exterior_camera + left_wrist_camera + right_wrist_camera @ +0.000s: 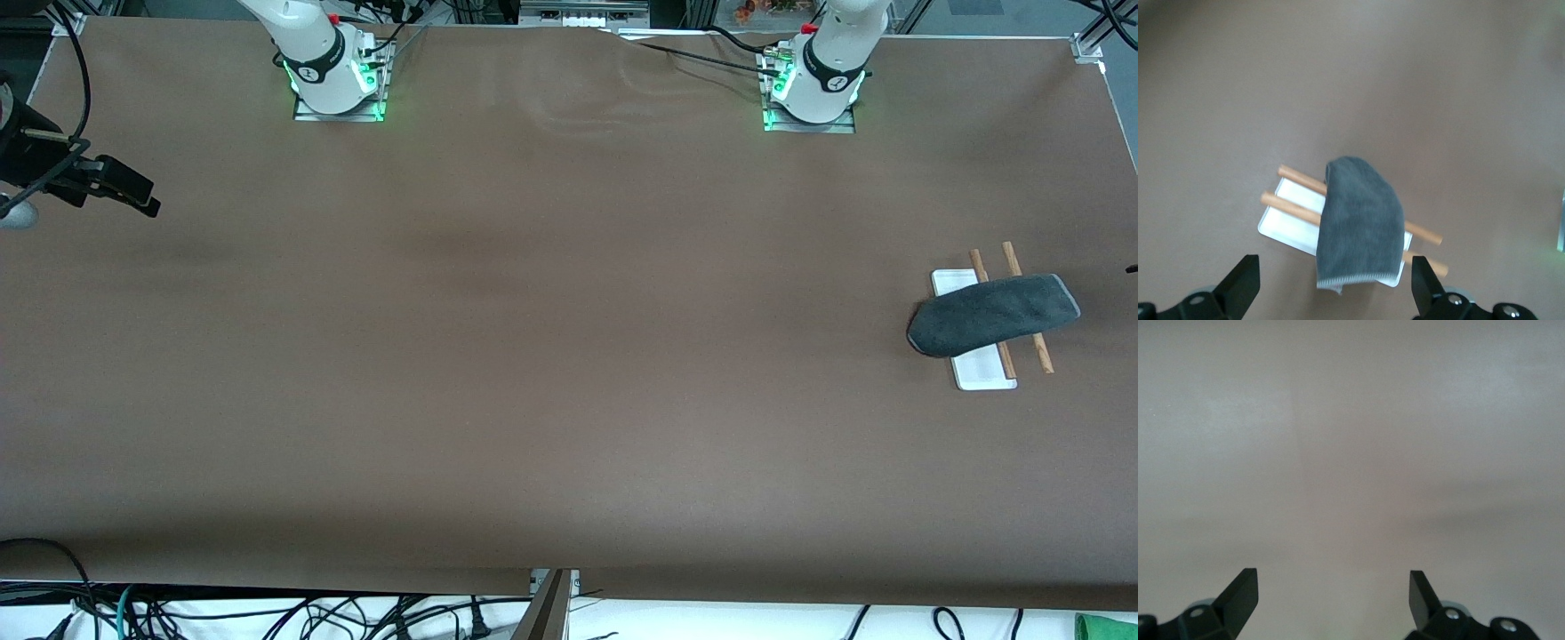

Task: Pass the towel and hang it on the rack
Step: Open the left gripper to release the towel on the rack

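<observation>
The towel (991,316) hangs dark grey face up across the two wooden rods of the rack (982,372), which stands on its white base toward the left arm's end of the table. In the left wrist view the towel (1358,227) drapes over both rods of the rack (1288,227), with its light edging hanging past the base. My left gripper (1333,263) is open and empty, up in the air over the towel and apart from it. My right gripper (124,191) is open and empty (1331,577) over bare table at the right arm's end.
The brown table cover (551,356) is bare apart from the rack. The arm bases (333,80) stand along the edge farthest from the front camera. Cables (267,613) lie below the table's nearest edge.
</observation>
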